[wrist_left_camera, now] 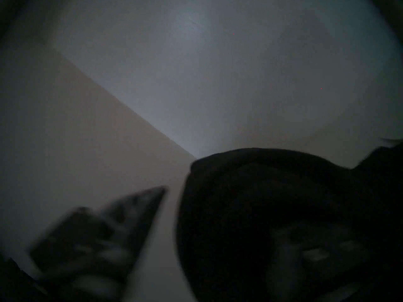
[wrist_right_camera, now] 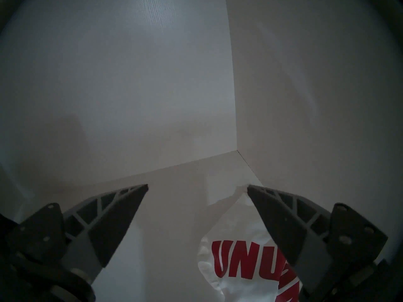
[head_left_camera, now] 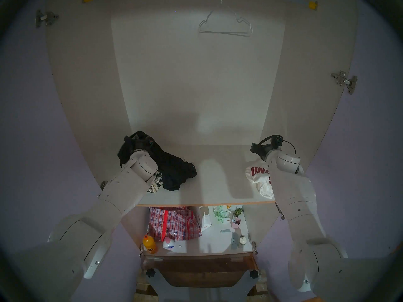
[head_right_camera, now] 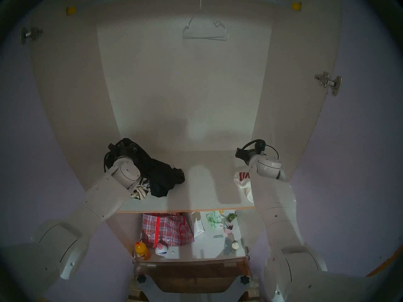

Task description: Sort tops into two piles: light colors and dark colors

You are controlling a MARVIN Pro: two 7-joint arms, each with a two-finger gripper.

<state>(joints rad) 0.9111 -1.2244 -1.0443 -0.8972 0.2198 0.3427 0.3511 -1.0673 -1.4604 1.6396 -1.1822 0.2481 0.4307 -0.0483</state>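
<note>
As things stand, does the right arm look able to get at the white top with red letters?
Probably yes. The right gripper is open and empty just above the white top with red letters, which lies uncovered on the shelf by the side wall. That wall crowds one finger somewhat.

Dim, grainy fisheye views; left wrist view motion-blurred.

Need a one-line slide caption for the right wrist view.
Open right gripper hovering above the white top with red letters in the wardrobe shelf's back corner.

Black tops (head_left_camera: 172, 168) shelf (head_left_camera: 213, 186) left; white top (head_left_camera: 259, 179) right, well apart.
</note>
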